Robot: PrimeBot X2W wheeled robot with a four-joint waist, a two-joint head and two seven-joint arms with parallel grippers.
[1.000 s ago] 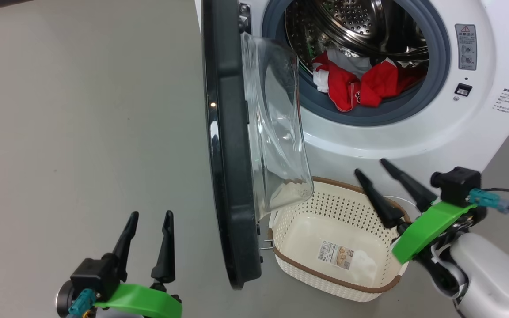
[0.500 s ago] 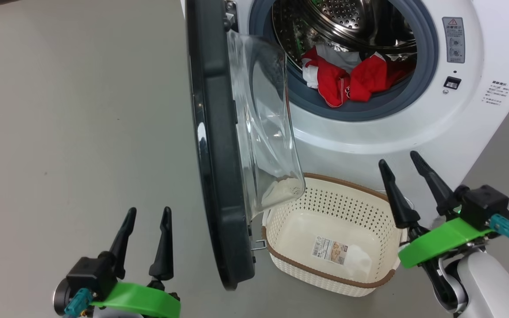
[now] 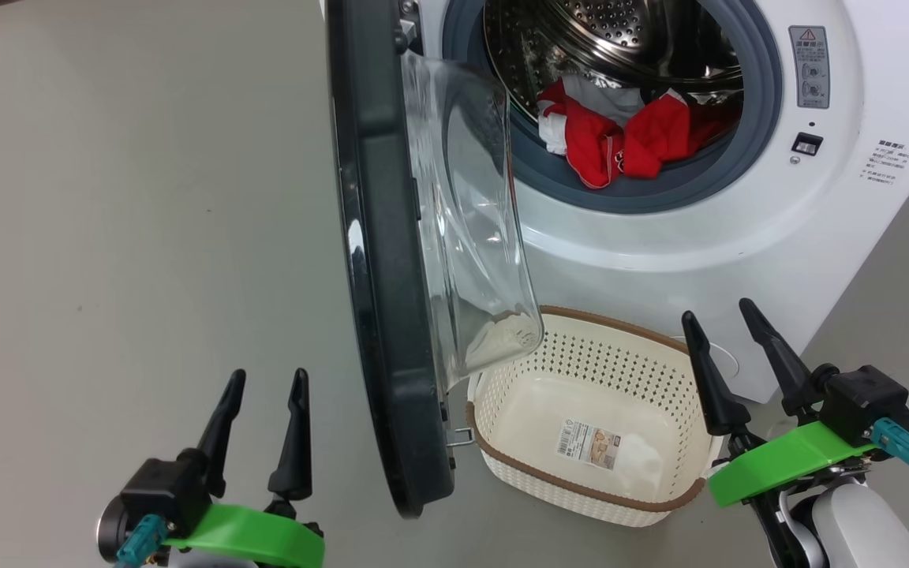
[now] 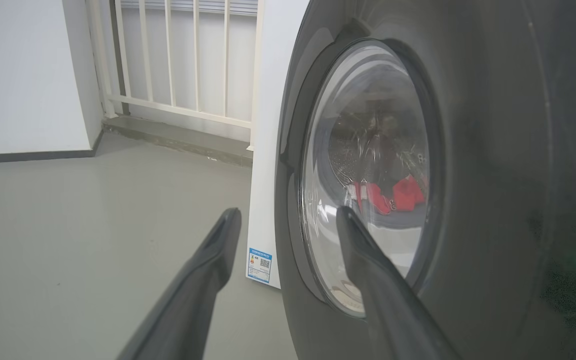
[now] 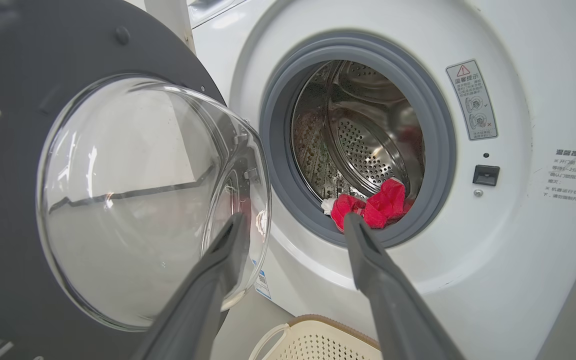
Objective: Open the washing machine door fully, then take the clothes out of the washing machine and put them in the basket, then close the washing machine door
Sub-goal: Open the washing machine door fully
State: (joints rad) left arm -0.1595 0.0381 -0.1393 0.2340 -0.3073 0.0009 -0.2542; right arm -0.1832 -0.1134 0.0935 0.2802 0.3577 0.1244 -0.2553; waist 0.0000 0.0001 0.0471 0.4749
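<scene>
At the lower left of the head view, the left gripper (image 3: 270,374) is seen over the bare grey floor (image 3: 107,237). Its two dark fingers are spread wide with nothing between them. Just to its right, the washing machine door (image 3: 379,300) is swung out. Its black rim is seen nearly edge-on, and the clear glass bowl (image 3: 474,237) bulges toward the opening.

Behind it, the white washing machine (image 3: 660,252) is shown with its grey rubber ring (image 3: 770,110) and perforated steel drum (image 3: 628,31) exposed. The clothes (image 3: 608,146), red and white, are heaped at the front of the drum and partly draped onto the ring. Below the opening, the basket (image 3: 581,491) is set on the floor close to the machine's front and just beside the door's lower edge. A sticker (image 3: 590,446) is seen on its bottom.

At the lower right, the right gripper (image 3: 716,309) is held by the basket's right end. Its fingers are likewise parted wide, nothing is gripped, and they are pointed toward the machine.
</scene>
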